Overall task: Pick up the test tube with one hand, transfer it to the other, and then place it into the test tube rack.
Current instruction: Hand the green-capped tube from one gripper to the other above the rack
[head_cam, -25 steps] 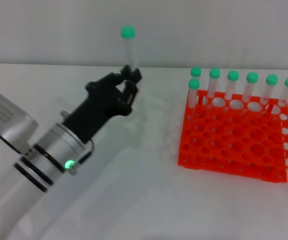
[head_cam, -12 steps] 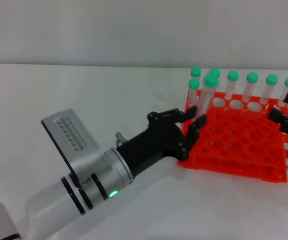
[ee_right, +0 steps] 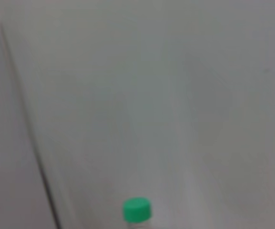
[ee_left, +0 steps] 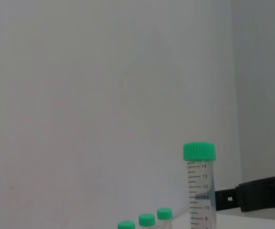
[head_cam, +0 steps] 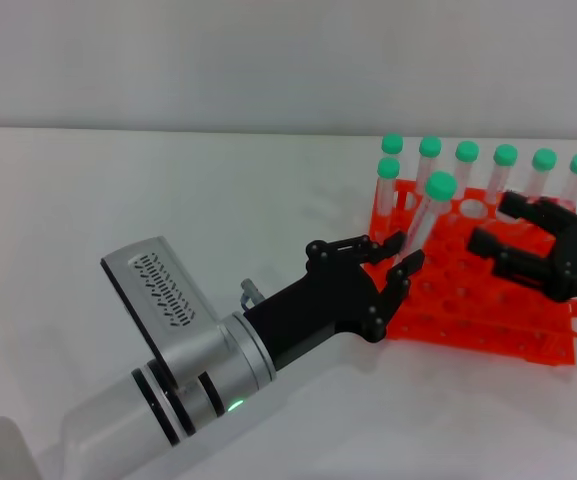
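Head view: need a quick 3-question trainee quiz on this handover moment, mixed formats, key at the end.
1. True or false: the left end effector holds the test tube by its lower part, cap up.
2. Is the right end effector open or shut?
A) open B) shut
3. How many capped tubes stand in the test tube rack?

Key: 1. True. 2. A: open, close to the right of the tube, not touching it. 3. Seven: six in the back row, one in front at the left end.

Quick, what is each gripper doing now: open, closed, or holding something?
Left gripper: shut on the test tube, held upright in front of the rack.
Right gripper: open, beside the tube, not touching it.
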Available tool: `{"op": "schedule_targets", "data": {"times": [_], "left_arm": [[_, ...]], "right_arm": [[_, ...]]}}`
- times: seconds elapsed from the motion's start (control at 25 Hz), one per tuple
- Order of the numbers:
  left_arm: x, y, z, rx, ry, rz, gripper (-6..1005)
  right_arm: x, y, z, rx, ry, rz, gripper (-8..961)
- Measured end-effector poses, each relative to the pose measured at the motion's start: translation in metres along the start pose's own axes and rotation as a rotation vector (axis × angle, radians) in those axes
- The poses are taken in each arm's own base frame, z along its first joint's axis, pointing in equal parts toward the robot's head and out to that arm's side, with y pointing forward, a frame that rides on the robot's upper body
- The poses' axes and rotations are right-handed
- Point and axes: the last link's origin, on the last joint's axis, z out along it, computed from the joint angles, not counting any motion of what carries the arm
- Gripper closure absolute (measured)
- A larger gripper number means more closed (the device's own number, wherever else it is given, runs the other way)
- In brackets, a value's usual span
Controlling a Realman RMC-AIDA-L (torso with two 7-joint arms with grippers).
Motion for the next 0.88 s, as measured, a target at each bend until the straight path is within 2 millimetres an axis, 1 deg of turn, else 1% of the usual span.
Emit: {"op": "schedule_targets", "data": {"times": [0.12, 0.32, 0.88], "left_arm": [[-0.001, 0.001, -0.001, -0.004, -0.005, 0.002, 800], [-0.006, 0.006, 0.001, -0.059, -0.046, 0.036, 799], [-0.005, 0.002, 0.004, -0.063, -0.059, 0.057, 797]], "right_arm": [[0.001, 0.004, 0.008, -0.035, 0.014, -0.003, 194], [0.002, 0.009, 0.016, -0.066, 0.018, -0.012, 197], [0.000, 0.010, 0.021, -0.075, 0.012, -0.023, 205]]}}
